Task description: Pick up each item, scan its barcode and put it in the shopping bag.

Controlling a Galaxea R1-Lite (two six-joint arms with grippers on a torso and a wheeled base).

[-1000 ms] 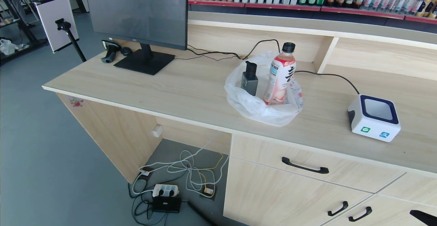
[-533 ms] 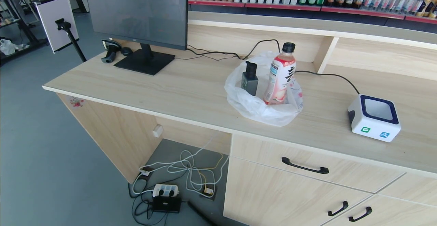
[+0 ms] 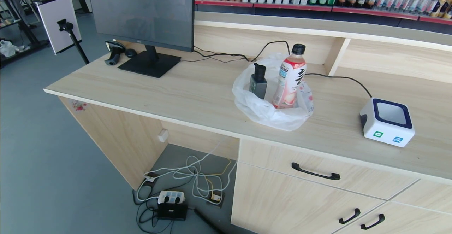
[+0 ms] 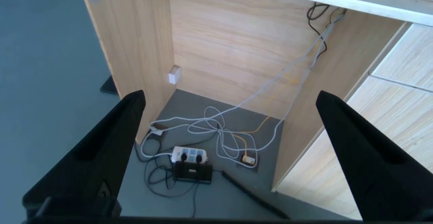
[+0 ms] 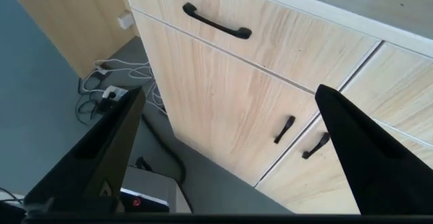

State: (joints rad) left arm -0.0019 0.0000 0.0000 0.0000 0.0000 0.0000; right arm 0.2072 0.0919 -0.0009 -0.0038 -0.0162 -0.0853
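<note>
While my left claw [image 4: 231, 99] and right claw [image 5: 230, 92] gape apart, a pink plastic bottle [image 3: 290, 82] and dark pump bottle [image 3: 258, 82] stand in the white plastic shopping bag [image 3: 268, 116].

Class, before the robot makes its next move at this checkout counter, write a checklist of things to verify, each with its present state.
1. Pink drink bottle upright inside the shopping bag: ok.
2. Dark pump bottle inside the bag: ok.
3. Both barcodes scanned: cannot tell.
4. Scanner on the counter, apart from the bag: ok.
5. Left gripper open, holding nothing: ok.
6. Right gripper open, holding nothing: ok.
</note>
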